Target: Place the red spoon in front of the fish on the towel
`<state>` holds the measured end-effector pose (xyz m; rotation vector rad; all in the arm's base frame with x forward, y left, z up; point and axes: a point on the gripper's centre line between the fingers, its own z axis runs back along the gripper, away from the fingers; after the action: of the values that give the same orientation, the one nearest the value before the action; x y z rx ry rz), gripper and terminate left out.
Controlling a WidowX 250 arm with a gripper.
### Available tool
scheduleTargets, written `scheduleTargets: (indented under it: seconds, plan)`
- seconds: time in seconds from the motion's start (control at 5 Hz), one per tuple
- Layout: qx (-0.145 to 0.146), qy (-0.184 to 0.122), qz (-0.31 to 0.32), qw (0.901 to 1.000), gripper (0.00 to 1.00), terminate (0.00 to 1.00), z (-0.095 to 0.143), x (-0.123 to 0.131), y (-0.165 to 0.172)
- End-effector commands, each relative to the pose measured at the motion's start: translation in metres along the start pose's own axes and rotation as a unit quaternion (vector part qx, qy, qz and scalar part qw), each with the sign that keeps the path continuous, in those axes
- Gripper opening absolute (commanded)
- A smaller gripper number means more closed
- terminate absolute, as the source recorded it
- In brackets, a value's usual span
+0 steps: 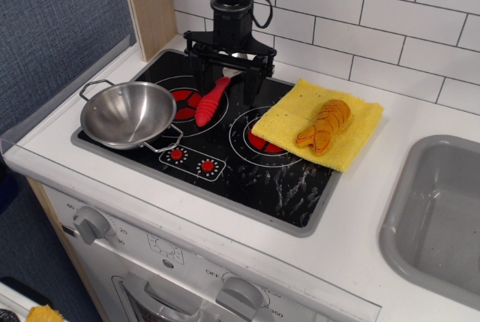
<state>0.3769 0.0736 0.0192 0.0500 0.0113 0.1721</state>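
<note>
white tabletop [352,232] carries a black toy cooktop [225,149], a grey sink [439,217] at the right. steel pan [127,114] sits on the cooktop's left side. yellow towel [289,123] drapes over the right burner edge, orange fish [325,125] lying on it, left part of the towel bare. your gripper [223,85] hangs over the back of the cooktop, fingers [196,80] spread wide, straddling the upper handle of the red spoon [211,101], holding nothing. spoon lies flat on the left burner, handle toward you, metal bowl mostly hidden behind the gripper. judging by looks: spoon is rigid and light; the ribbed red handle should give grip, the shiny bowl looks slippery. take it mid-handle, fingers across the width. towel is soft, so set the spoon down gently.
</note>
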Motion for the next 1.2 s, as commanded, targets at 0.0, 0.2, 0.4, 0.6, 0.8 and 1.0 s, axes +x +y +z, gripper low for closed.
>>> scheduleTargets:
  seconds: [0.0,0.2,0.4,0.6,0.8,1.0]
  plan:
    - [0.005,-0.025,0.022,0.9994,1.00,0.00,0.019,0.000,0.015]
    - [-0.001,-0.012,0.026,0.9996,1.00,0.00,0.009,0.000,0.013]
    - [-0.005,0.001,0.028,0.9996,0.00,0.00,0.000,0.001,0.011]
    - [-0.009,0.001,0.025,0.9996,0.00,0.00,0.002,0.001,0.010]
    - [-0.009,-0.016,0.020,0.9996,0.00,0.00,0.016,0.000,0.005]
    - [-0.012,-0.041,0.012,0.9990,0.00,0.00,0.040,-0.002,-0.003]
